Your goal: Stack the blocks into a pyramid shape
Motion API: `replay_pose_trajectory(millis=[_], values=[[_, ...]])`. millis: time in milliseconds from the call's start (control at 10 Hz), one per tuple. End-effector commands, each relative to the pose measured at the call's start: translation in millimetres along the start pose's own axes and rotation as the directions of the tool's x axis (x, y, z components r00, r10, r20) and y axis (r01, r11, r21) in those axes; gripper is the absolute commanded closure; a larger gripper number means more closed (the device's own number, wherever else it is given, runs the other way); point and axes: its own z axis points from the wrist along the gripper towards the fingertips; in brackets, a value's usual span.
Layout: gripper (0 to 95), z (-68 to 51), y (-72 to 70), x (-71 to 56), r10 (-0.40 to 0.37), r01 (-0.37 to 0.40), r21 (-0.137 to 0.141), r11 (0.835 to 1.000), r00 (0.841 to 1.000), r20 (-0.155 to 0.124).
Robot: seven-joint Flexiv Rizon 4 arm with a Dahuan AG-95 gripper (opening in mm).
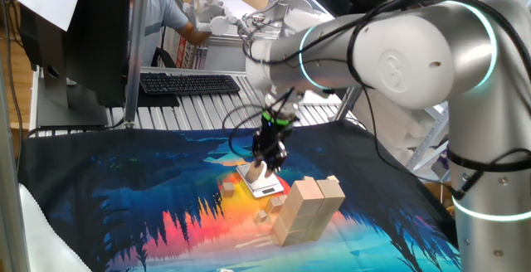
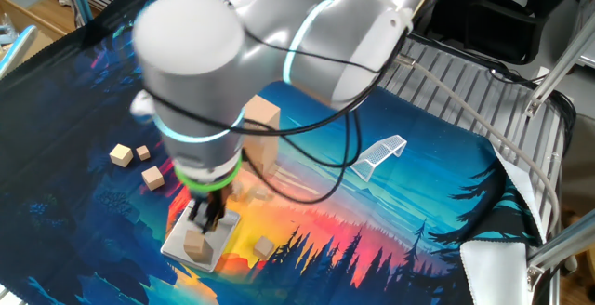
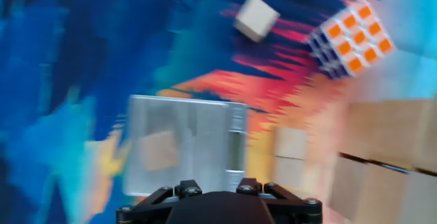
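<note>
Silver scale point(image 3: 184, 142): just below my tool, one small block point(image 2: 194, 245) lying on it
My tool point(image 2: 206, 214): pointing down above that block; jaws' state I cannot tell
Stacked blocks point(image 1: 305, 207): just beyond the scale
Loose cubes point(image 2: 121, 154): farther off on the surface

Stacked blocks point(image 1: 307, 210) crowd the scale's point(image 1: 267, 189) side; opposite cloth point(image 1: 124, 197) lies open.

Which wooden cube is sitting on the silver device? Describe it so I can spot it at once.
Find the colourful sunset cloth, then the flat silver device under the gripper. The small cube rests on that plate; the other loose cubes lie on bare cloth.
</note>
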Motion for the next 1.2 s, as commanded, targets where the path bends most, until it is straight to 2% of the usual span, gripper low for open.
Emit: replay_pose_trajectory(millis=[100,200,300,700,900,1200], values=[[57.0,0.2,5.9,-4.0,-0.02,0.02,-0.002,1.0,1.0,0.006],[57.0,3.6,10.3,-5.3,-0.029,0.029,0.002,1.0,0.999,0.017],[38.0,7.1,15.1,-7.1,-0.041,0.041,0.0,0.999,0.999,0.02],[38.0,8.1,31.5,-16.0,-0.051,0.051,0.0,0.999,0.999,0.013],[38.0,14.5,38.2,-19.2,-0.056,0.056,-0.005,0.998,0.998,0.016],[38.0,23.9,39.3,-19.5,-0.05,0.05,-0.005,0.999,0.999,0.014]])
